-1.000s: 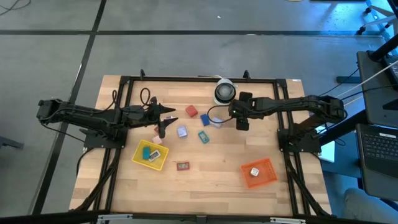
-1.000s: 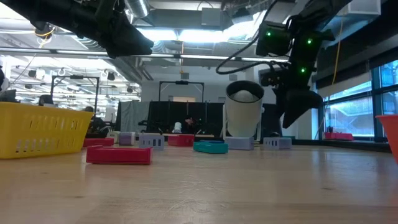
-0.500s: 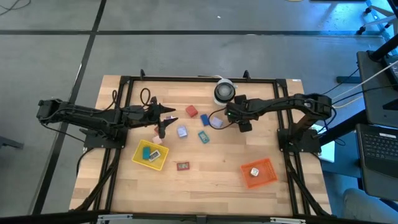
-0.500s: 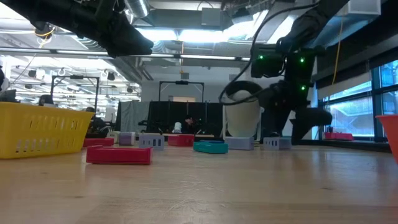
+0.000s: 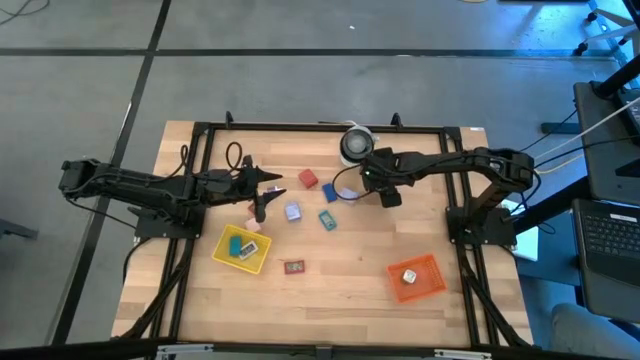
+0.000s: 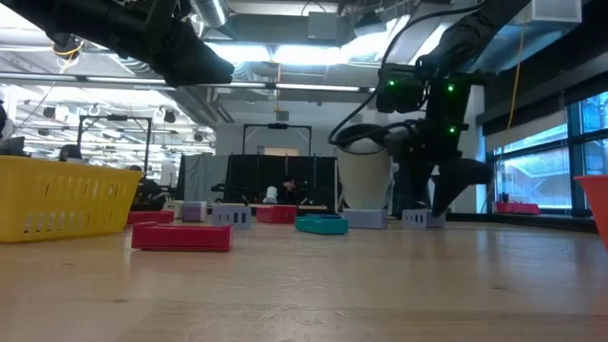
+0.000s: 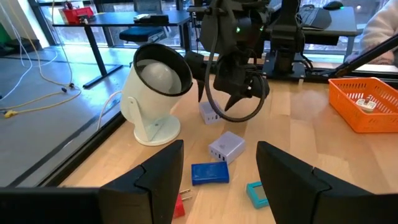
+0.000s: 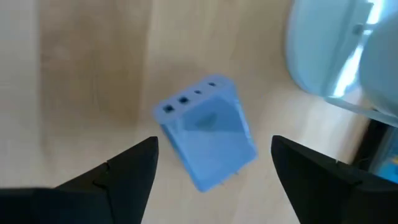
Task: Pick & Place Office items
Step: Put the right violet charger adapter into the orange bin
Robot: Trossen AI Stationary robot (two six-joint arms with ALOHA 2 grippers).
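Fingers apart, my right gripper [image 8: 211,165] is lowering closer over the lavender USB charger block [image 8: 207,132], lying diagonally, ports facing away.

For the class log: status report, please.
Right gripper open, poised above lavender block. Left gripper open, waiting at table's left. White lamp close beside the block.

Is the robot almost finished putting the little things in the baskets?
Not yet. The yellow tray holds a blue piece and the orange tray a white one. The right gripper hangs open over a lavender charger block on the table, holding nothing. The left gripper waits, open. Red, teal and blue pieces still lie loose on the table.
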